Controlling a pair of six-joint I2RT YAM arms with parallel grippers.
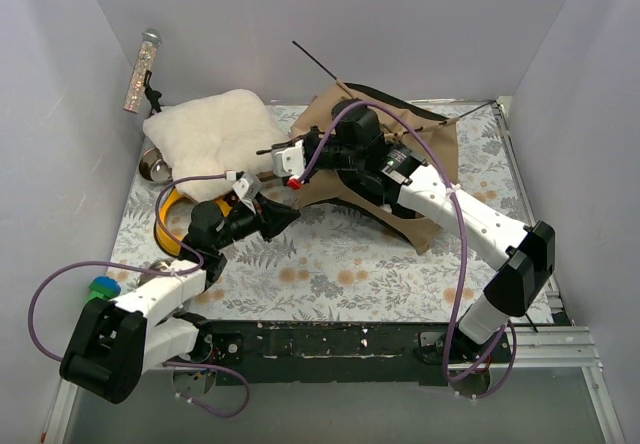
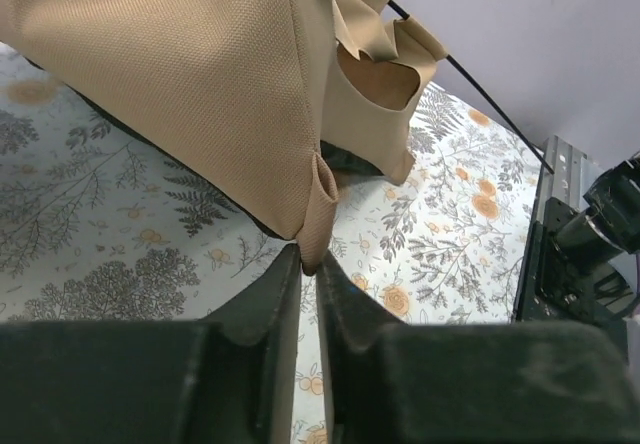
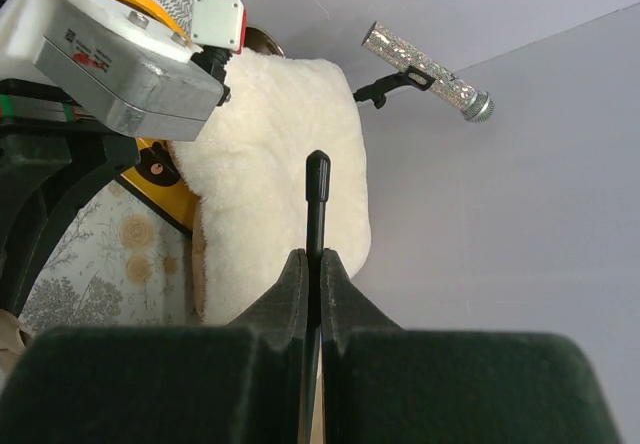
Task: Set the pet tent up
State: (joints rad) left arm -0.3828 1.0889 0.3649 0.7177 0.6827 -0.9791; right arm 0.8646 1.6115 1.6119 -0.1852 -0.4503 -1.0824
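The pet tent (image 1: 420, 149) lies crumpled as tan fabric at the back right of the table, with a thin black pole (image 1: 315, 61) sticking out behind it. My left gripper (image 2: 310, 262) is shut on a small fabric corner tab (image 2: 318, 214) of the pet tent (image 2: 180, 84), lifting that corner off the mat. In the top view the left gripper (image 1: 289, 213) sits at the tent's near left edge. My right gripper (image 3: 314, 259) is shut on a black pole end (image 3: 317, 179), which points at the cushion. From above, the right gripper (image 1: 287, 156) is at the tent's left side.
A fluffy cream cushion (image 1: 212, 132) lies at the back left, a yellow bowl stand (image 1: 168, 216) under the left arm, a metal bowl (image 1: 153, 165) by the left wall. A glittery microphone (image 1: 141, 69) hangs on that wall. Floral mat (image 1: 340, 259) covers the table.
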